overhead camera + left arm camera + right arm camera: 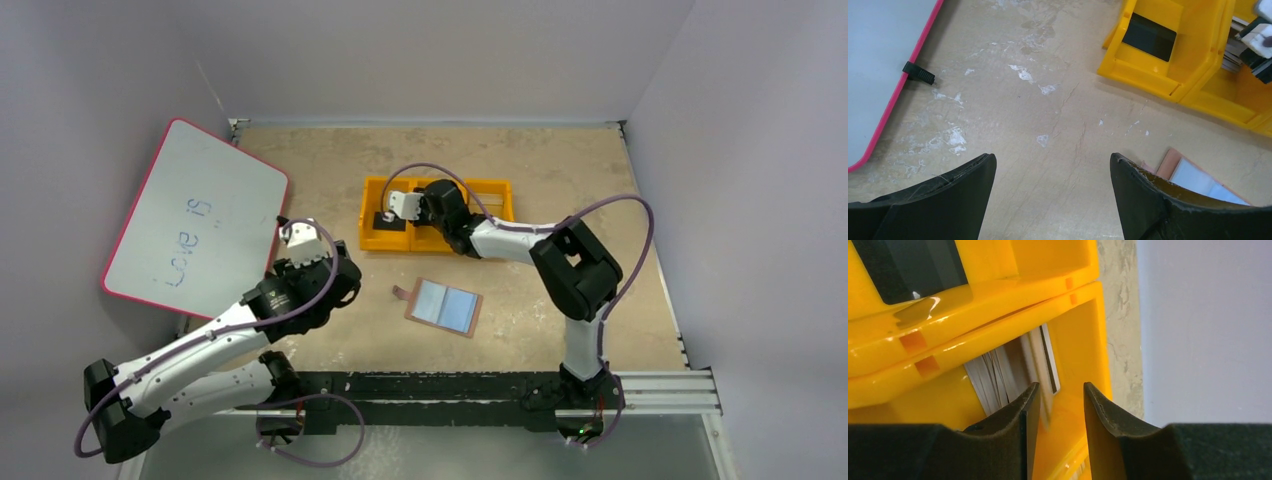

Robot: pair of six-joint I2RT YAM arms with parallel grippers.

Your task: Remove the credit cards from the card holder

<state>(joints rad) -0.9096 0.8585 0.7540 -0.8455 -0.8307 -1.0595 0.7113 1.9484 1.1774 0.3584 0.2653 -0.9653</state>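
Partly hiding cards [993,375] in the tray [1078,340], right fingers [1108,425] sit ajar; left fingers [1148,200] gape.

Card holder [443,306] open flat on table [560,160], tan edges, pale blue-grey panels up, tab left.

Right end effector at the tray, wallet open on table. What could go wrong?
1. The right end effector sits close to cards standing on edge in the tray; backing out could snag or tip them.
2. The wallet lies loose, the open left end effector off to its side; pulling anything from it might drag it.
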